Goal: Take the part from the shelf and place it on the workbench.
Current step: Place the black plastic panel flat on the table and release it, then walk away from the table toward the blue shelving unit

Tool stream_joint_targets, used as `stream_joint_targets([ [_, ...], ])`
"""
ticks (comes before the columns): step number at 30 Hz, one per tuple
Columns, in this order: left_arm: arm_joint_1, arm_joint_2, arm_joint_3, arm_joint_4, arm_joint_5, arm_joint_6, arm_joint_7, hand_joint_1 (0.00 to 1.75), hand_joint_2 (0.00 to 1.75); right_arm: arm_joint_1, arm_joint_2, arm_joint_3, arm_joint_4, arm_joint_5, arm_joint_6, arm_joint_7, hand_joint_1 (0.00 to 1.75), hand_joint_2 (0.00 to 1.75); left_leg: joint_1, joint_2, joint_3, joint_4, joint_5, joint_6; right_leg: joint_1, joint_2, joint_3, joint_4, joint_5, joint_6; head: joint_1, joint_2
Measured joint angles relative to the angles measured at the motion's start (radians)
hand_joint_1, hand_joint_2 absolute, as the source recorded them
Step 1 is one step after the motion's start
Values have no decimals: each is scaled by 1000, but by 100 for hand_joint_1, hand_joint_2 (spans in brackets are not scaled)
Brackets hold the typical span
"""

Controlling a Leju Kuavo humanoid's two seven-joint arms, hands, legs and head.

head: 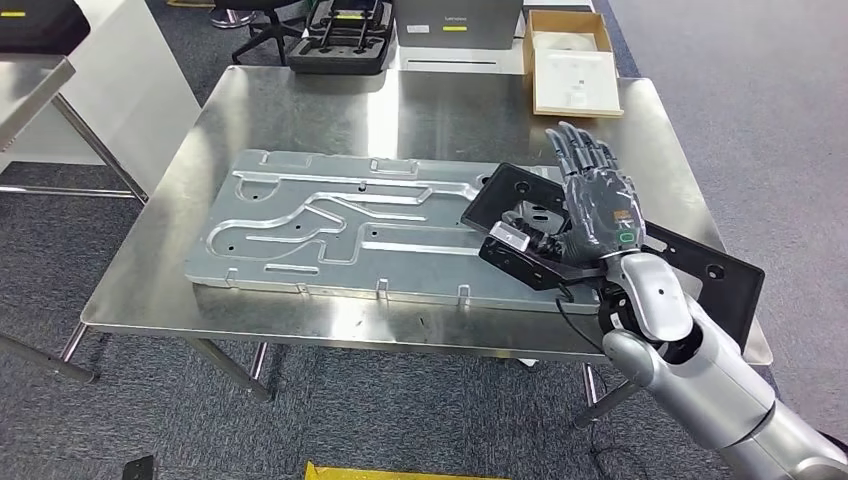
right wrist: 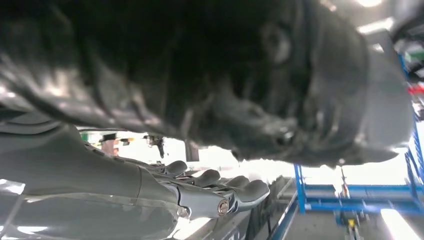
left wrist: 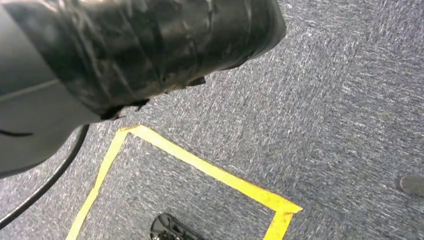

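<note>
The black flat part (head: 700, 265) lies on the right side of the steel workbench (head: 300, 100), its far end overlapping the big silver stamped plate (head: 330, 220). My right hand (head: 598, 205) stands over the middle of the part with its back toward me, fingers straight and spread, thumb lying across the part's near edge. In the right wrist view my black-wrapped thumb is a dark blur close to the camera, and a bright gap separates it from the straight fingers (right wrist: 235, 192). Nothing is gripped.
A cardboard box (head: 572, 60) and a black moulded case (head: 345, 40) stand beyond the bench's far edge. A second steel table (head: 30, 80) is at the far left. Yellow tape (left wrist: 215, 172) marks the grey carpet below my left arm.
</note>
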Motion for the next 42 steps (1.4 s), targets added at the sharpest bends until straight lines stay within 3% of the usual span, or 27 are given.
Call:
stream_joint_targets([
  [4,1,0,0,4,-1,4,-4,0,0,3,10,0,-20,-59,-58,-6,0,0,1,-1,-15,8,7,-25,3,1,-5,-25,17,-24,0,0],
  [6,2,-2,0,5,0,6,-4,0,0,9,16,-4,-29,-116,-115,-24,0,0,4,0,-40,60,-46,-37,0,-1,-20,-29,33,-37,-2,0],
  [8,2,-6,0,5,1,6,-4,0,0,25,23,-18,-41,-197,-204,-59,0,0,8,0,-77,177,-136,-47,0,-1,-39,-29,47,-43,-4,0],
  [9,2,-8,0,5,2,6,-4,0,0,36,27,-31,-48,-242,-258,-85,0,0,9,1,-91,236,-166,-50,1,-2,-48,-29,54,-43,-5,0],
  [10,3,-11,0,6,3,6,-5,0,0,48,32,-45,-55,-289,-311,-111,0,0,9,1,-93,272,-179,-51,1,-2,-57,-29,61,-43,-4,0],
  [11,3,-14,0,6,4,7,-5,0,0,59,36,-60,-62,-339,-360,-136,0,0,9,0,-80,276,-172,-50,2,-2,-67,-28,67,-42,-5,0],
  [12,3,-16,0,6,6,7,-6,0,0,68,39,-73,-70,-382,-403,-160,0,0,9,0,-50,245,-153,-48,2,-2,-76,-27,74,-41,-5,0],
  [15,1,-19,0,6,10,7,-13,0,0,88,41,-107,-101,-454,-469,-198,0,0,5,-1,88,47,-105,-36,2,-1,-90,-28,90,-31,-4,0],
  [17,-1,-20,0,7,11,7,-17,0,0,101,41,-127,-123,-476,-486,-209,0,0,-2,-2,124,-14,-105,-25,0,-1,-91,-31,101,-19,-6,0],
  [20,-1,-22,0,7,12,7,-21,0,0,134,41,-155,-165,-544,-496,-227,0,0,-2,1,122,-30,-83,-3,1,0,-94,-29,103,-1,-9,0],
  [22,-1,-24,0,7,12,6,-23,0,0,151,41,-175,-188,-570,-500,-236,0,0,2,6,111,-41,-63,11,3,1,-118,33,41,5,-7,0],
  [24,-1,-25,0,8,12,6,-23,0,0,165,41,-194,-209,-573,-505,-241,0,0,-1,10,90,-41,-47,19,1,1,-156,159,-47,8,-4,0],
  [25,-1,-25,0,9,12,7,-24,0,0,175,41,-203,-220,-572,-509,-244,0,0,-3,10,78,-39,-40,20,1,1,-167,212,-71,10,-3,0],
  [26,-1,-26,0,10,12,8,-25,0,0,185,41,-211,-231,-571,-512,-246,0,0,-3,11,68,-36,-33,20,-1,1,-164,236,-74,12,-3,0],
  [27,-1,-27,0,11,12,9,-26,0,0,195,40,-218,-242,-570,-516,-247,0,0,-3,11,57,-33,-28,19,-2,1,-143,223,-59,13,-3,0],
  [28,-1,-27,0,12,12,10,-27,0,0,203,38,-227,-256,-570,-520,-247,0,0,-3,11,46,-28,-23,17,-3,1,-105,176,-35,13,-3,0],
  [30,-1,-29,0,13,12,13,-28,0,0,215,33,-247,-292,-570,-529,-247,0,0,-4,10,28,-13,-17,11,-2,0,-14,43,-7,9,-3,0],
  [31,-1,-29,0,13,13,14,-29,0,0,222,29,-257,-311,-570,-534,-246,0,0,-5,10,21,-7,-14,7,1,0,14,-4,-3,6,-4,0],
  [32,-1,-29,0,13,13,16,-29,0,0,230,24,-267,-328,-572,-538,-245,0,0,-6,9,17,-2,-10,1,3,1,27,-29,-4,2,-3,0],
  [34,0,-30,0,15,15,18,-29,0,0,249,16,-283,-360,-576,-542,-238,0,0,-5,8,12,-1,-1,-11,5,1,20,-37,5,-10,-1,0],
  [36,2,-31,0,17,16,20,-28,0,0,261,8,-297,-389,-580,-542,-232,0,0,-2,6,-4,22,-28,-23,1,0,7,-43,22,-24,-2,0],
  [38,2,-33,0,19,16,21,-28,0,0,268,4,-309,-412,-584,-542,-229,0,0,3,6,-36,111,-112,-35,-1,-1,-13,-46,41,-35,-5,0],
  [40,2,-34,0,19,16,21,-28,0,0,276,0,-316,-428,-586,-542,-229,0,0,7,6,-66,231,-186,-42,0,-1,-39,-44,59,-37,-7,0],
  [41,2,-35,0,20,16,21,-28,0,0,280,-1,-320,-434,-587,-542,-229,0,0,9,6,-68,268,-195,-45,0,-1,-53,-43,69,-37,-7,0],
  [42,2,-35,0,20,16,21,-28,0,0,283,-3,-323,-439,-587,-542,-229,0,0,10,6,-53,270,-181,-46,-1,-1,-67,-41,78,-35,-8,0],
])
